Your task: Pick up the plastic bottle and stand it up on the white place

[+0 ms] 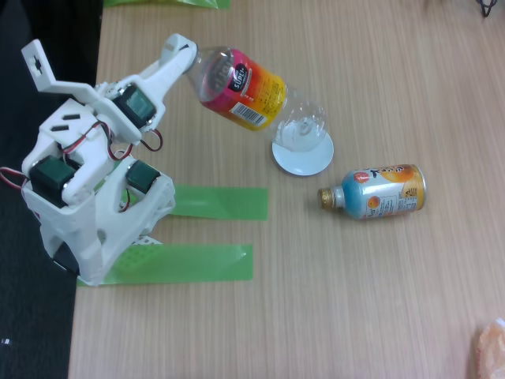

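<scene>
The surface is a light wooden table point(331, 300) with fine grain lines running top to bottom in the fixed view; on the left it ends at a straight edge, and beyond that edge everything is dark. Two strips of green tape point(217, 203) lie flat on the wood near the base of the white arm point(87, 189), one above the other. The gripper point(188, 57) reaches to the upper left of the table and is clamped on the neck end of the plastic bottle point(245, 91) — the cap itself is hidden by the fingers. The bottle is tilted, its pink, orange and yellow label facing up, and its clear base sits over the white plate point(304, 162); I cannot tell if the base touches it or is a little above. To the right of the plate, apart from it, a shorter bottle point(379, 192) with a blue and orange label lies on its side. An orange thing point(491, 347) shows at the bottom right corner — too little of it to name.
</scene>
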Action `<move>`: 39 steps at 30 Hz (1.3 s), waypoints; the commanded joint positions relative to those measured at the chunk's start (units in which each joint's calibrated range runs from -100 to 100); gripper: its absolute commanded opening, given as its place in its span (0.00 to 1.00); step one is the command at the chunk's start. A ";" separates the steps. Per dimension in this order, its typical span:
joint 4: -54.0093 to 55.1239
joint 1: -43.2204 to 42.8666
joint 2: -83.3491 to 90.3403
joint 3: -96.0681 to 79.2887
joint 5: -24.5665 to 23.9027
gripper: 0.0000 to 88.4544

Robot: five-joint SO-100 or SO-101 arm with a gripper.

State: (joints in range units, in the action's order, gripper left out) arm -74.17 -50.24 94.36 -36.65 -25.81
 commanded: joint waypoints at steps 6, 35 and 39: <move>0.61 -5.83 -1.00 -0.43 -0.35 0.13; 6.70 -3.76 -19.48 5.55 -4.44 0.13; 6.70 1.95 -24.10 6.63 -6.96 0.13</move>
State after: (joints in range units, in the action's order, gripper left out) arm -68.65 -51.81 73.40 -32.58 -31.28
